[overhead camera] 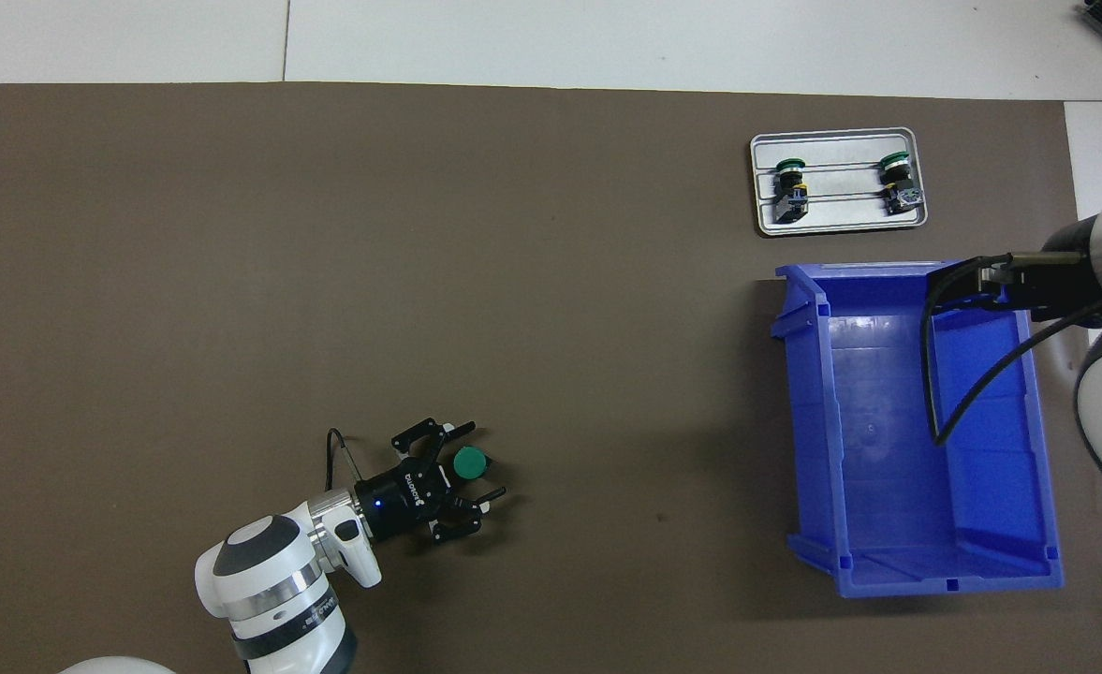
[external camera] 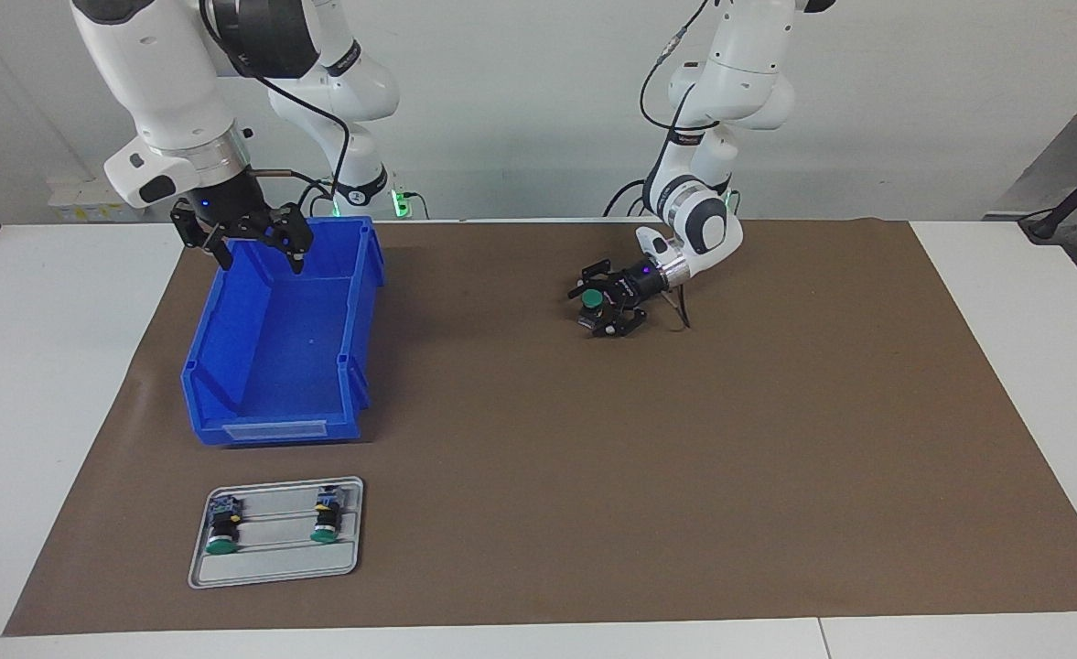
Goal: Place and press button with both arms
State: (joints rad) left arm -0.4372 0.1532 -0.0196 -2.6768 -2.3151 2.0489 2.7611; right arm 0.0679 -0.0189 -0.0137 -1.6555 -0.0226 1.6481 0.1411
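- The left gripper (external camera: 604,311) sits low over the brown mat (external camera: 684,458), toward the left arm's end of the bench (external camera: 1005,275); its fingers (overhead camera: 492,492) are spread wide, released, to either side of the button (external camera: 593,299)
- The button shows its green cap between those fingers, and neither finger is pressed against it; whether it rests on the mat cannot be told
- The right gripper (external camera: 250,240) hangs over the tray-side end of the blue bin (external camera: 227,366), fingers parted and gripping nothing; this arm waits
- Two more buttons (external camera: 220,526) (external camera: 325,519) lie on the grey tray (external camera: 273,567), farther from the robots than the bin
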